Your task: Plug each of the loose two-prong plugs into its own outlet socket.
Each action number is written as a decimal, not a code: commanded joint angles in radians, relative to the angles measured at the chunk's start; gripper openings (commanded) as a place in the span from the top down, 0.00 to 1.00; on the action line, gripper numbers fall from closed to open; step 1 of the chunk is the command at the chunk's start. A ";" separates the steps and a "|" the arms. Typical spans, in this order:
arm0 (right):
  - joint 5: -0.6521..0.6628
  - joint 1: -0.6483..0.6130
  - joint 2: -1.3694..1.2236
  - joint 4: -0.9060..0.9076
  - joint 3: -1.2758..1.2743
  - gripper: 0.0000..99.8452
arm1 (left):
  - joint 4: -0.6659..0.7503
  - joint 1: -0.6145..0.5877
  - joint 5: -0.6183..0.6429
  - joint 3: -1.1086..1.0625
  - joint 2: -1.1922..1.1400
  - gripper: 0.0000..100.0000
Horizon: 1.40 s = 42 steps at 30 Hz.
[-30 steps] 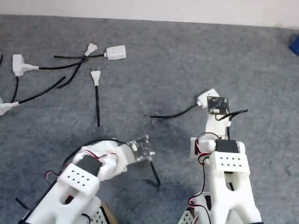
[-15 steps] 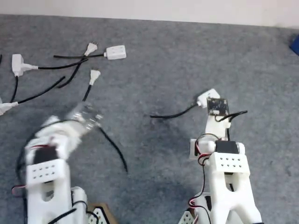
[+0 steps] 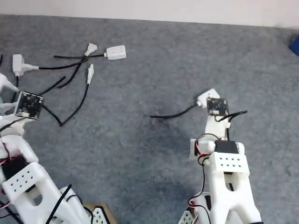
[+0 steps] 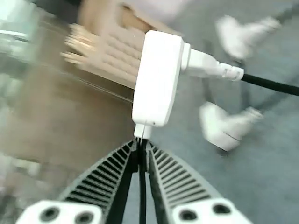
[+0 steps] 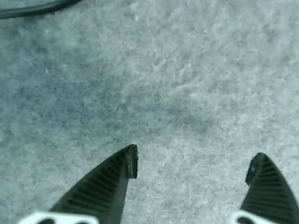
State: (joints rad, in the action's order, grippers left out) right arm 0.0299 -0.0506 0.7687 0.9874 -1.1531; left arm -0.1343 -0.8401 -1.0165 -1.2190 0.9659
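Pinching down to a narrow slit, the left claw (image 4: 141,143) is gripping a thin black cord (image 4: 141,186) between its ribbed fingers (image 4: 117,172). Just past its tips a white socket block (image 4: 156,84) is hanging in the air. A seated plug (image 4: 208,65) is sitting in the block's side, and its black cable (image 4: 271,84) is running off away from the claw. The pinched cord belongs to this block. A little beyond the block, two blurred white connectors (image 4: 224,128) are lying apart from each other.

In the high view, a dark cord is looping out from beside this arm's wrist board (image 3: 29,103) to a loose two-prong plug (image 3: 90,71). That plug is lying unplugged, well beyond the claw. Farther off again, a second loose plug (image 3: 92,47) and a far socket block (image 3: 116,52) are lying near each other, not joined.

The right claw (image 5: 194,158) is hanging fully open over bare surface, holding nothing. A stray cord (image 5: 32,7) is crossing the far edge of its wrist view, well ahead of the tips. From above, a white connector piece (image 3: 208,99) is lying just ahead of this arm's wrist, with its own cord trailing off to one side; whether it is a plug or a socket is unclear.
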 commanded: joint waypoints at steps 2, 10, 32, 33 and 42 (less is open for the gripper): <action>-0.005 0.010 0.002 -0.015 0.002 0.64 | 0.247 -0.015 0.129 0.048 0.004 1.00; -0.003 0.010 0.004 -0.012 0.002 0.64 | 0.299 -0.068 0.262 0.044 0.004 0.92; -0.002 0.010 0.005 -0.007 0.001 0.64 | 0.187 -0.223 0.361 0.094 0.004 0.77; -0.002 0.010 0.005 -0.007 0.001 0.64 | 0.187 -0.222 0.359 0.079 0.005 0.77; -0.002 0.010 0.005 -0.007 0.001 0.64 | 0.193 -0.202 0.358 -0.156 0.016 0.77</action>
State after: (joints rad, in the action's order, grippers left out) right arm 0.0299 -0.0506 0.7687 0.9874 -1.1561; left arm 0.0560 -1.0564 -0.6621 -1.3203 0.9659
